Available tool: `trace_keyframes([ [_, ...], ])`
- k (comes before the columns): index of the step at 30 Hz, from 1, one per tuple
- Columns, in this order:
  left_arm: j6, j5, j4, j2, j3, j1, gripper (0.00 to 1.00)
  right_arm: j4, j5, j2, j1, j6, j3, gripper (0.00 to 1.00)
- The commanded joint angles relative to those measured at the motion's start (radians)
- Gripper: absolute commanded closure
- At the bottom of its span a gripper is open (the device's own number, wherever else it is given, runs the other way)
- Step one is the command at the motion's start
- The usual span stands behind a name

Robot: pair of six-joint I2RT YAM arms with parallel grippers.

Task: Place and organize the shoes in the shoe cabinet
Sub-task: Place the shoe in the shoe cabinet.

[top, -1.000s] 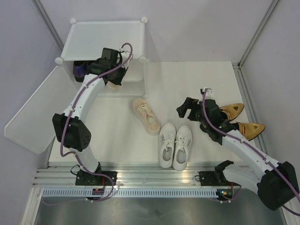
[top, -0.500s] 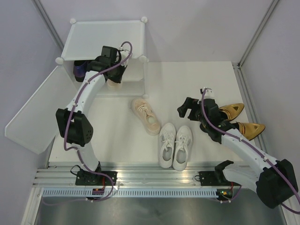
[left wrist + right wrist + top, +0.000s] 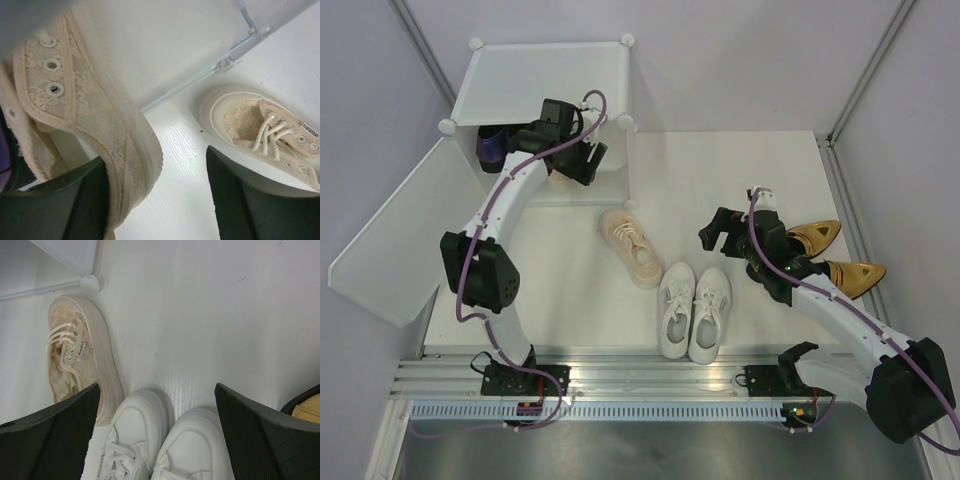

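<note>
The white shoe cabinet (image 3: 545, 80) stands at the back left with its door (image 3: 390, 240) swung open. Purple loafers (image 3: 492, 147) sit inside on the left. My left gripper (image 3: 575, 160) is at the cabinet mouth. In its wrist view it is open (image 3: 157, 200), and one beige sneaker (image 3: 95, 115) rests against its left finger, with a gap to the right finger. The other beige sneaker (image 3: 632, 247) lies on the table. My right gripper (image 3: 725, 232) hovers open (image 3: 157, 435) above the toes of the white sneakers (image 3: 695, 310). The gold heels (image 3: 838, 255) lie to its right.
The cabinet's lower front corner connector (image 3: 90, 282) and wire frame (image 3: 235, 47) stand close to the loose beige sneaker. The table's right edge (image 3: 845, 215) runs just behind the gold heels. An aluminium rail (image 3: 650, 375) carries both arm bases at the near edge.
My left gripper has opened and let go of the beige sneaker at the cabinet mouth, and its wrist has turned a little to the right. The right arm has barely moved.
</note>
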Motion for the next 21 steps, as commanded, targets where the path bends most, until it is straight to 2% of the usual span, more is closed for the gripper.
trace_keyframes([
  [1, -0.043, -0.074, 0.149, 0.01, 0.069, 0.036, 0.23, 0.027, 0.016, -0.006, -0.006, -0.013, 0.023, 0.02],
  [2, -0.049, -0.072, 0.152, 0.005, 0.074, 0.036, 0.17, 0.028, 0.016, -0.006, -0.006, -0.014, 0.023, 0.02],
  [5, -0.075, -0.074, 0.152, -0.006, 0.094, 0.036, 0.11, 0.027, 0.016, -0.013, -0.006, -0.014, 0.023, 0.02],
  [11, -0.123, -0.07, 0.174, -0.042, 0.08, 0.036, 0.08, 0.028, 0.017, -0.016, -0.006, -0.014, 0.019, 0.02],
  [21, -0.175, -0.077, 0.353, -0.154, -0.141, 0.036, 0.06, 0.028, 0.016, -0.009, -0.006, -0.014, 0.019, 0.02],
])
